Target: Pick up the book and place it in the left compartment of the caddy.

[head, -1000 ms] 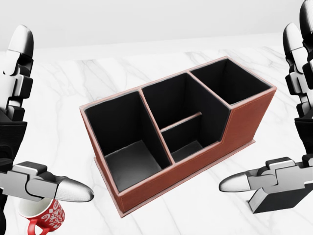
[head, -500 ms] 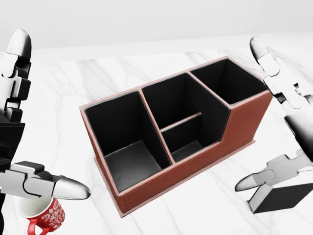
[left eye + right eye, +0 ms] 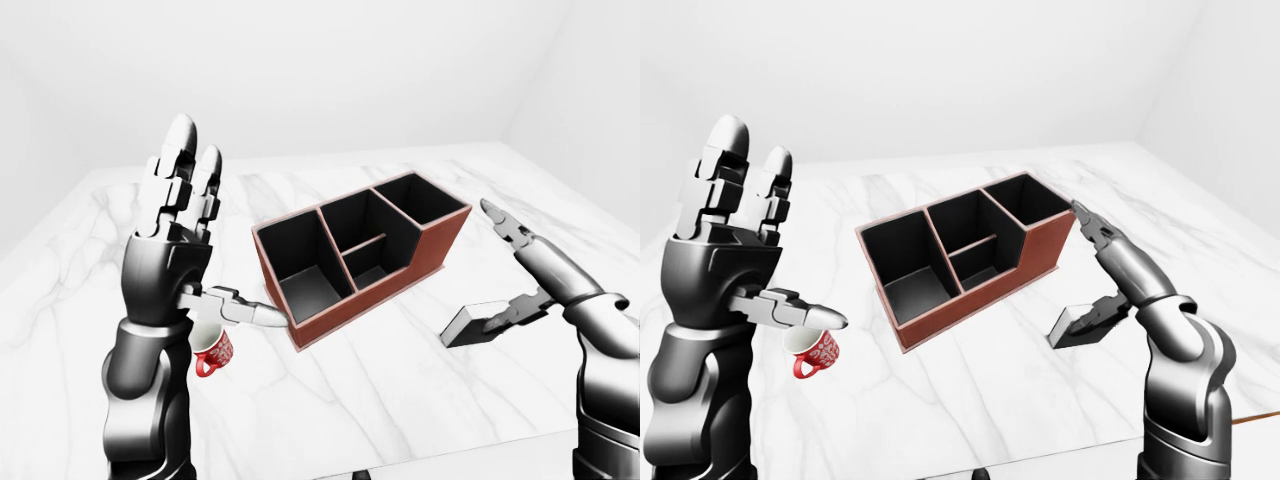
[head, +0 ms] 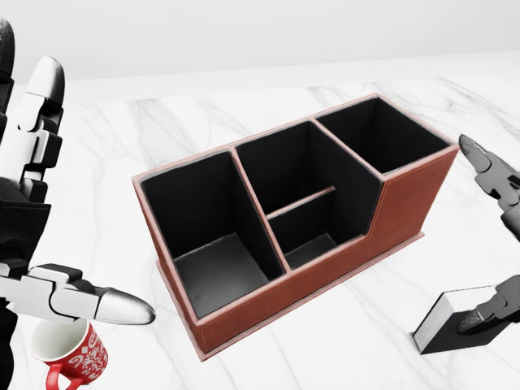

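The book [image 4: 445,323], black with a white page edge, stands upright on the marble at the lower right of the head view. My right hand [image 3: 490,265] is open. Its thumb [image 4: 487,313] lies over the book's top, and its long fingers [image 4: 487,166] stretch out well above, beside the caddy's right end. The red-brown caddy [image 4: 325,276] with a black lining stands at an angle in the middle. Its large left compartment [image 4: 203,203] has nothing in it. My left hand [image 3: 230,225] is raised and open at the left, holding nothing.
A red and white mug [image 4: 69,353] stands below my left thumb, to the left of the caddy. The white marble table [image 3: 400,400] ends at a near edge along the bottom of the eye views. Plain white walls lie behind.
My right hand has swung down and to the right in the head view. Its fingers now spread wide, and its thumb has dropped onto the book. The left hand shifted slightly.
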Robot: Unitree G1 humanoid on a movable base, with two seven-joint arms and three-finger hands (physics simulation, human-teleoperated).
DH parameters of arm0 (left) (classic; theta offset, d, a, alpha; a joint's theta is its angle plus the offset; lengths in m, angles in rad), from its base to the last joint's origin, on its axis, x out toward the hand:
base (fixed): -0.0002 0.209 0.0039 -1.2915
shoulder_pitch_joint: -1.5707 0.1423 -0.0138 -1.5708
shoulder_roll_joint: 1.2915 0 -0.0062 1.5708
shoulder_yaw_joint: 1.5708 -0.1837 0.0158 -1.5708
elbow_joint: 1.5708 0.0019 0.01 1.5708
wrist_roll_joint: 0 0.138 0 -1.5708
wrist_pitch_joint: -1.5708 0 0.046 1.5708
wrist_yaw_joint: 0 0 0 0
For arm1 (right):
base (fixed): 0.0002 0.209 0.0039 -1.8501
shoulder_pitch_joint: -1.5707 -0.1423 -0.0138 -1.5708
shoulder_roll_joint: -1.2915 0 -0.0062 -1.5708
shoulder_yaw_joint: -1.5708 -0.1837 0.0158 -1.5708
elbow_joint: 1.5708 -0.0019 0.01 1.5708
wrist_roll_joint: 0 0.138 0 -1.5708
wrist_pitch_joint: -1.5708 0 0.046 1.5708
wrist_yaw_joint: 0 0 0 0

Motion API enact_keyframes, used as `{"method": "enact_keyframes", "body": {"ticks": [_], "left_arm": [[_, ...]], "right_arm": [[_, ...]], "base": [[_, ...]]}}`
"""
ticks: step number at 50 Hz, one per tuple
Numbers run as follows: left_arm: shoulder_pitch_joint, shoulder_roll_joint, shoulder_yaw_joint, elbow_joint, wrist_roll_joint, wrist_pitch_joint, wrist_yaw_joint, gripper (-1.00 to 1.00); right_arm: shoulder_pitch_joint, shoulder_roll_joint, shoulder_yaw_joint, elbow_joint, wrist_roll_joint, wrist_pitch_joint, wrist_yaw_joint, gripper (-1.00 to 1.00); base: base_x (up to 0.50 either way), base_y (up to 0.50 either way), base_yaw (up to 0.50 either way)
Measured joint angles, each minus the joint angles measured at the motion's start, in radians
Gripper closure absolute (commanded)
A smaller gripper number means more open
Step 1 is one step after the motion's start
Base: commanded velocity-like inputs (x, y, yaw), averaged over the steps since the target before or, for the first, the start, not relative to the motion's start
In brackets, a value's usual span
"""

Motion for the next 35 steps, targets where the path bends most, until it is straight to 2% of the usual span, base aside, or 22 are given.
{"method": "enact_keyframes", "body": {"ticks": [8, 15, 23, 35], "left_arm": [[0.000, -0.001, -0.002, 0.003, 0.005, 0.000, -0.001, -1.00], [0.002, -0.003, -0.004, -0.001, 0.006, 0.000, -0.002, -1.00], [0.003, -0.005, -0.005, 0.000, 0.005, 0.000, -0.002, -1.00], [0.008, -0.006, -0.005, 0.000, 0.002, 0.000, -0.002, -1.00]], "right_arm": [[0.015, -0.034, -0.024, 0.132, -0.073, -0.006, 0.000, -1.00], [0.017, -0.060, -0.019, 0.251, -0.167, -0.062, -0.006, -1.00], [-0.001, -0.081, 0.015, 0.365, -0.291, -0.121, -0.058, -1.00], [-0.046, -0.092, 0.084, 0.464, -0.477, -0.172, -0.166, -1.00]], "base": [[0.00, 0.00, 0.00], [0.00, 0.00, 0.00], [0.00, 0.00, 0.00], [0.00, 0.00, 0.00]]}}
